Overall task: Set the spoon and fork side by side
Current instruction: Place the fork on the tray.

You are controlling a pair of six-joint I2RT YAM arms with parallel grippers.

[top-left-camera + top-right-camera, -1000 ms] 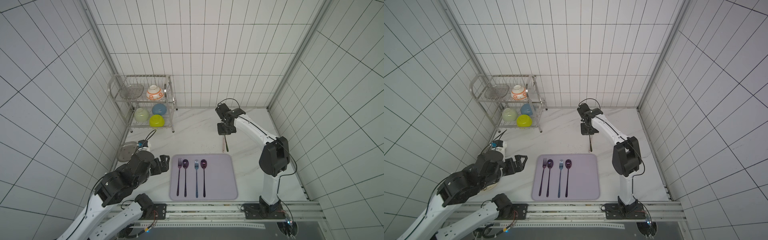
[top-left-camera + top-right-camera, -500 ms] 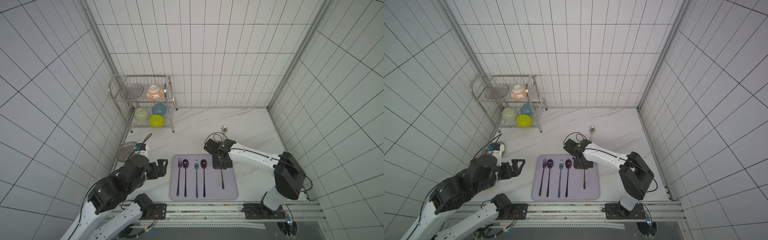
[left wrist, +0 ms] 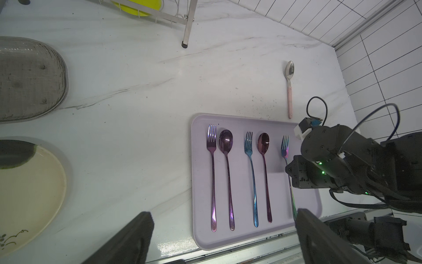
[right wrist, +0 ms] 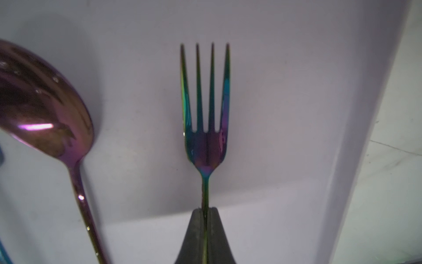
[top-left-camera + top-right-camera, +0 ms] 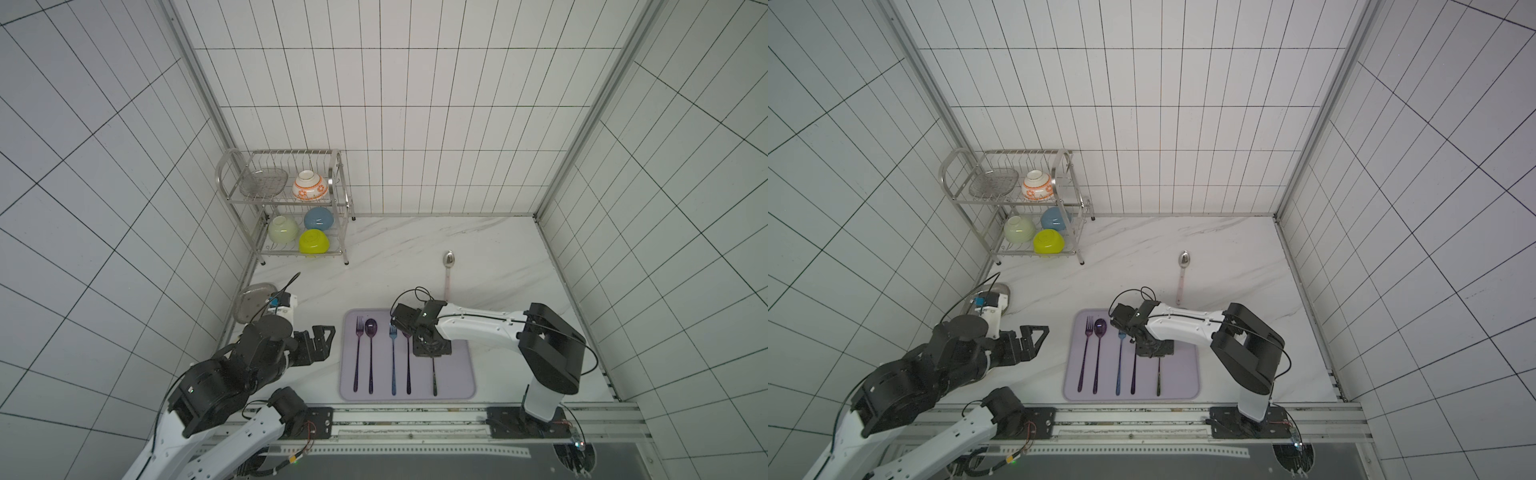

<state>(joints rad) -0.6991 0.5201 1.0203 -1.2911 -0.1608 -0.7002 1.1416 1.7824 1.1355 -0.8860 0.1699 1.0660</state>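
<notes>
I see the rainbow fork [image 4: 205, 141], pinched by my right end effector [image 4: 205, 212], over the lilac tray [image 5: 457, 374]; the pink-handled spoon [image 5: 447, 272] lies on the desk [image 5: 395, 249] beyond.

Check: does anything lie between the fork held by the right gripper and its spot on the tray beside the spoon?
Nothing visible does. The right gripper pinches the fork over bare tray; the nearest spoon lies alongside, apart.

We find free counter [image 5: 395, 257] between the rack [image 3: 189, 22] and the pink spoon [image 3: 289, 89]. The right gripper [image 4: 205, 210], clamped on the fork [image 4: 205, 137], blocks the right part of the tray [image 3: 237, 235]; the spread left gripper [image 5: 323, 344] stands beside its left edge.
</notes>
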